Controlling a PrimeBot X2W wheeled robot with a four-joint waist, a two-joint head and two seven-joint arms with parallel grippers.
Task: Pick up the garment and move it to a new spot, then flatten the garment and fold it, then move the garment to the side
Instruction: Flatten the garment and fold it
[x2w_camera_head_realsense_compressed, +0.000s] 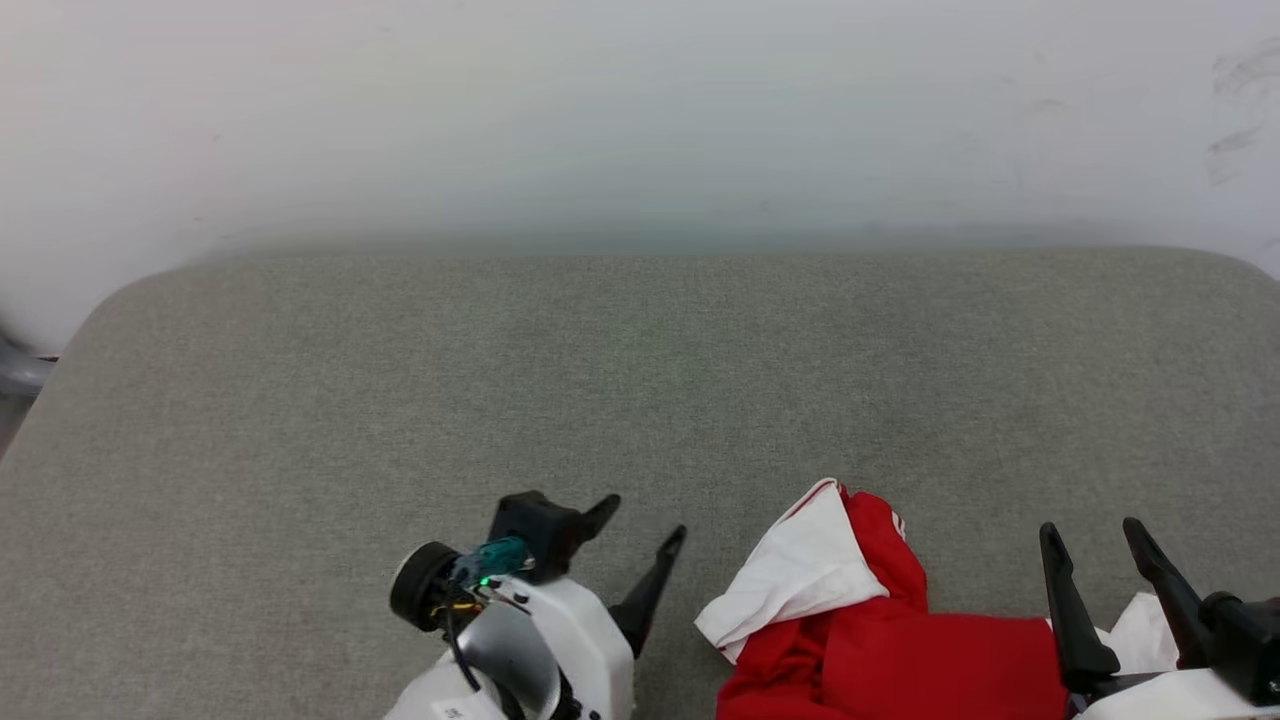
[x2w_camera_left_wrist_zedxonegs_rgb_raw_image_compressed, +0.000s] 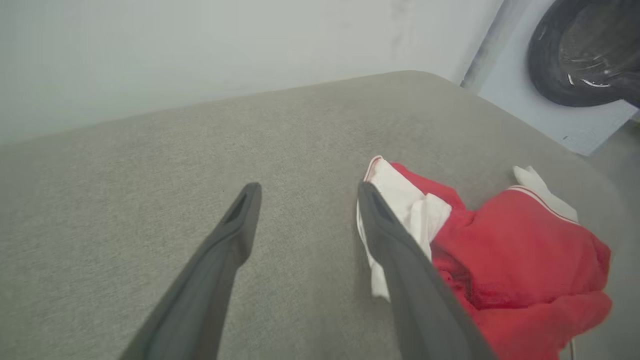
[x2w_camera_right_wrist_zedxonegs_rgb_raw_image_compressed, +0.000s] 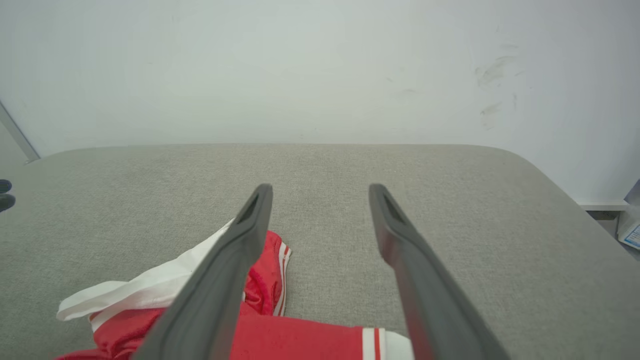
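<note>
With your left gripper (x2w_camera_head_realsense_compressed: 645, 517) and right gripper (x2w_camera_head_realsense_compressed: 1090, 528) both spread wide and empty beside the red jersey (x2w_camera_head_realsense_compressed: 880, 650) crumpled at the grey cushion's (x2w_camera_head_realsense_compressed: 600, 380) near edge, bite deep into bunched fabric, not the loose white flap (x2w_camera_head_realsense_compressed: 800, 575).

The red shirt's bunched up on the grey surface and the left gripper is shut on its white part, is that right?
No. The left gripper is open and holds nothing: the left wrist view shows its fingers spread over bare surface, the shirt off to one side. The shirt is bunched up on the grey surface, as said.
</note>
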